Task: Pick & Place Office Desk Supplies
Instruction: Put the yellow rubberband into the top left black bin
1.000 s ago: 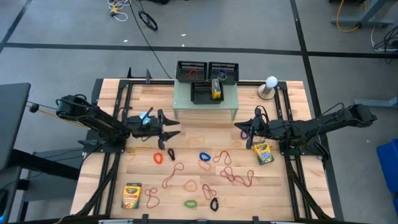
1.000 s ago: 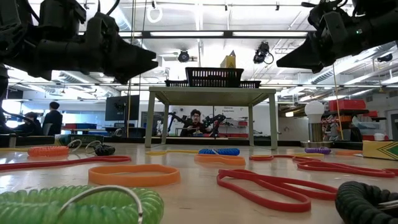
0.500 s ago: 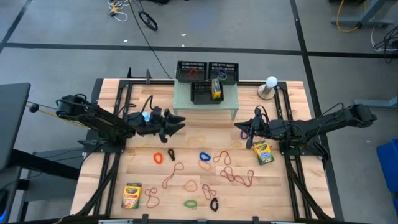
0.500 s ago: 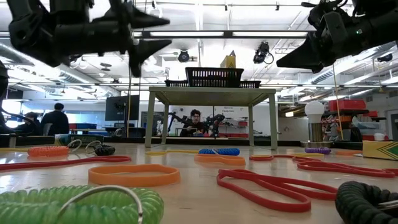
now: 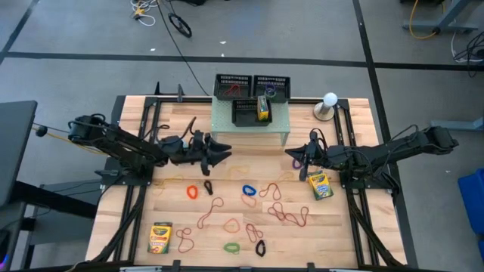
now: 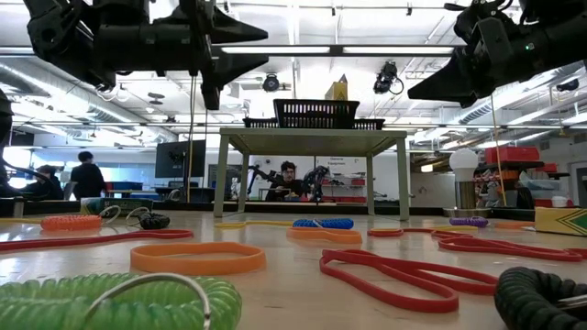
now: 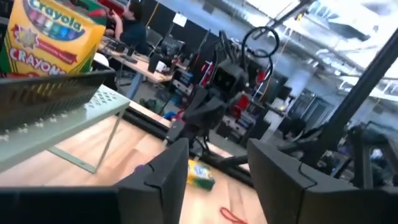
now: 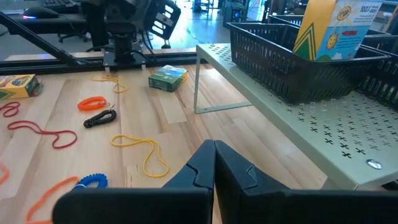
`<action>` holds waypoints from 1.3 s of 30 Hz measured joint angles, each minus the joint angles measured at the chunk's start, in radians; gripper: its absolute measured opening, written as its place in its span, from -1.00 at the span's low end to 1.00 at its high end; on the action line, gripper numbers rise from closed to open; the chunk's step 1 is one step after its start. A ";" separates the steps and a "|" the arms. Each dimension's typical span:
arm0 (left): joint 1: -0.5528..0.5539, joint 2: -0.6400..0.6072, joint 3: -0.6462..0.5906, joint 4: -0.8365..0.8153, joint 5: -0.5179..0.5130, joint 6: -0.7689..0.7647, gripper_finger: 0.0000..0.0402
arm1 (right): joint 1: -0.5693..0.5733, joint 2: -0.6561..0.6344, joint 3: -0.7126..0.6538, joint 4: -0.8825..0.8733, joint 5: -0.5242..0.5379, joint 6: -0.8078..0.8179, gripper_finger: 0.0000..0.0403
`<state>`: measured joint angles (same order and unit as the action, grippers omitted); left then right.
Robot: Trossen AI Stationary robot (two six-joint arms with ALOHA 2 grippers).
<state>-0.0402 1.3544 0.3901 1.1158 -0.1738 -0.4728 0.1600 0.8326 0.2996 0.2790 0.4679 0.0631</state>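
Rubber-band loops (image 5: 249,204) thin on wood-grain table (image 5: 340,234), left tool (image 5: 225,153) released, right tool (image 5: 290,156) clenched empty

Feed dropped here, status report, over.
Left gripper open, empty, beside pale green perforated riser. Right gripper shut, empty, waiting. Yellow-and-green crayon box lies beside it.

The left dark six-joint arm reaches in from the tabletop's left edge toward the middle, its two-finger tool (image 5: 224,153) raised clear of the wood with fingers (image 7: 163,171) spread apart. The right dark arm extends from the right edge, its tool (image 5: 290,156) aloft with fingers (image 8: 200,168) pressed together.
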 joint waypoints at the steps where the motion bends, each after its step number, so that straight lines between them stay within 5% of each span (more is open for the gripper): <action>1: 0.000 0.000 0.000 0.007 0.002 -0.037 -0.17 | 0.000 0.000 0.000 0.000 0.000 0.000 -0.97; 17: -0.026 0.000 0.001 -0.041 0.108 0.057 -0.48 | 0.000 0.000 0.000 0.000 0.000 0.000 -0.97; 33: -0.026 0.000 0.001 -0.068 0.140 0.099 -0.50 | 0.000 0.000 0.000 0.000 0.000 0.000 -0.97; 39: -0.026 -0.010 0.010 -0.272 0.229 0.121 -0.82 | 0.000 0.000 0.000 0.000 0.000 0.001 -0.97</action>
<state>-0.0662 1.3448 0.3999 0.8442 0.0549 -0.3515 0.1596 0.8330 0.2996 0.2787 0.4675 0.0639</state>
